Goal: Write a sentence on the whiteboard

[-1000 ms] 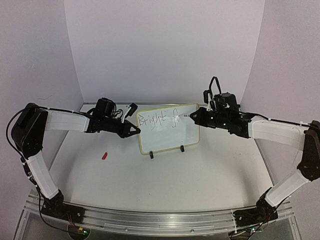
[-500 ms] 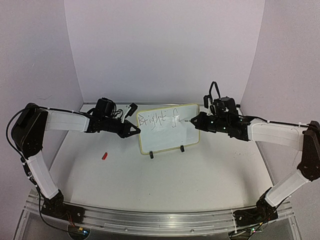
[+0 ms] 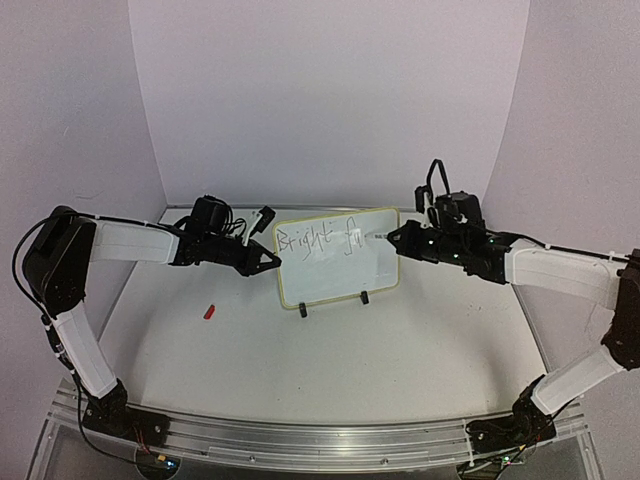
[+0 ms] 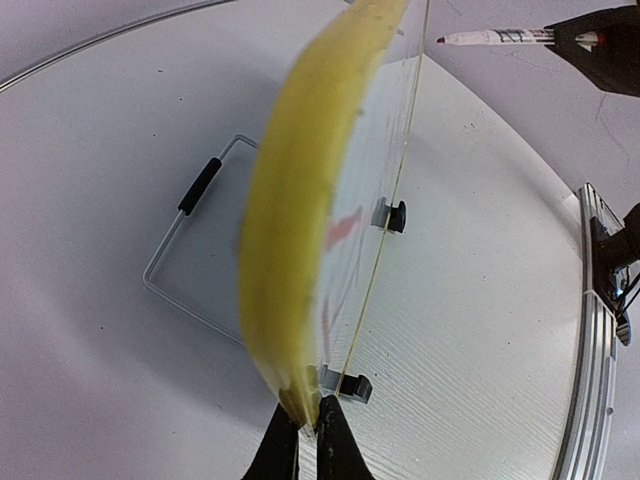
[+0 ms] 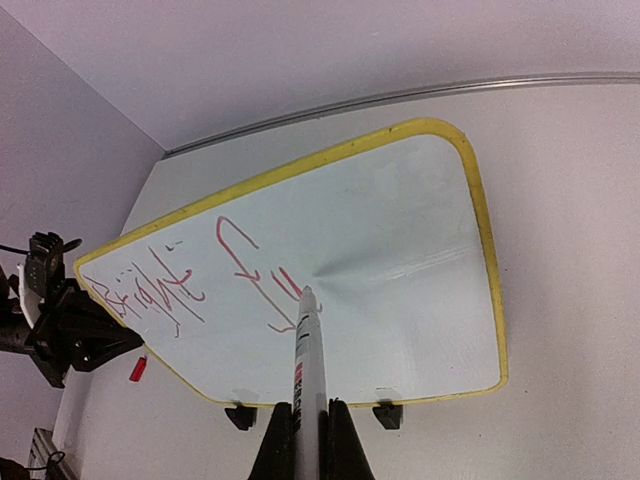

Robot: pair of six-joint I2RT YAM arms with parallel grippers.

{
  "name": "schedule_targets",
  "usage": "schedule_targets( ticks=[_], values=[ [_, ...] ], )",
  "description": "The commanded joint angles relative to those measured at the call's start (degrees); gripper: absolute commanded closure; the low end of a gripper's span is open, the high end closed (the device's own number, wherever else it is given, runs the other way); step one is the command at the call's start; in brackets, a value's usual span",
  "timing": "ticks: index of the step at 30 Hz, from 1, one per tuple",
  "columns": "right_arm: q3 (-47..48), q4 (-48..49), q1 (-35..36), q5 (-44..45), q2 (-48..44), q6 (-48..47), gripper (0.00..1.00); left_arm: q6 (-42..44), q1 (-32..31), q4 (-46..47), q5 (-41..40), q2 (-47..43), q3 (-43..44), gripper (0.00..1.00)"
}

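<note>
The whiteboard stands upright on its black clip feet at mid-table, white with a pale yellow rim. The sentence runs along its top and reads about "Bright fu"; the strokes look red in the right wrist view. My left gripper is shut on the board's left rim. My right gripper is shut on a white marker. The marker's tip is just off the board near the last stroke. The marker also shows in the left wrist view.
A small red marker cap lies on the table left of the board, also seen in the right wrist view. The board's wire stand reaches out behind it. White walls close in the back and sides.
The right gripper has shifted slightly right and up with the marker, and a new stroke has appeared after the "f". The left gripper and the board have not moved.
</note>
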Motion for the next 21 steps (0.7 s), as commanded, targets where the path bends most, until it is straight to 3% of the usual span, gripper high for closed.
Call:
schedule_targets(
  ticks=[1,8,21],
  values=[
    [1.2,0.4,-0.1,0.6,-4.6,-0.9,1.00,1.8,0.4,-2.0,-5.2,0.7,1.0,1.00],
    [0.3,-0.4,-0.6,-0.4,-7.0,-1.8,1.00,2.0,0.4,-2.1,-5.2,0.7,1.0,1.00],
    [0.6,1.3,-1.3,-3.7,-3.3,-1.7,1.00,2.2,0.4,-2.1,-5.5,0.5,0.4,1.00]
  ],
)
